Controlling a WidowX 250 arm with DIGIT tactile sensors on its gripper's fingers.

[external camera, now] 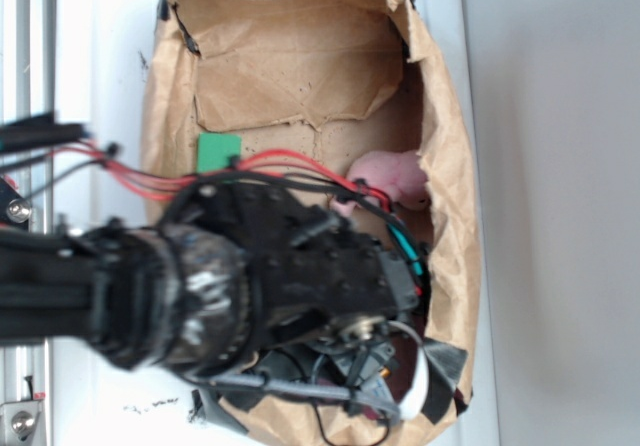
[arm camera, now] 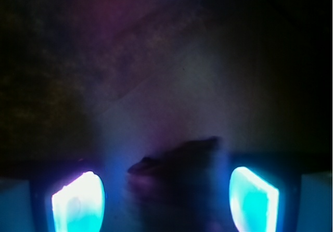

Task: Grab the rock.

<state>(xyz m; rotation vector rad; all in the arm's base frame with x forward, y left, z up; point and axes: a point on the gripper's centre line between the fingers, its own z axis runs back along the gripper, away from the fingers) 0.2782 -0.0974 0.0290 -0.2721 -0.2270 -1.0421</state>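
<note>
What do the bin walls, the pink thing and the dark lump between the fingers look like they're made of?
Bin walls: brown paper, matte, creased and torn at the edges. Pink thing: seems soft plush, rounded and fuzzy. Dark lump: probably the rock, irregular outline, but too dim and blurred to confirm.

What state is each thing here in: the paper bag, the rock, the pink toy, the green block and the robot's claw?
Paper bag: lying open, walls crumpled and torn.
Rock: dark lump lying between the two glowing fingers, touching neither, blurred.
Pink toy: lying inside the bag against its right wall, partly hidden by the arm.
Green block: flat on the bag floor, partly covered by cables.
Claw: open, straddling the rock.
</note>
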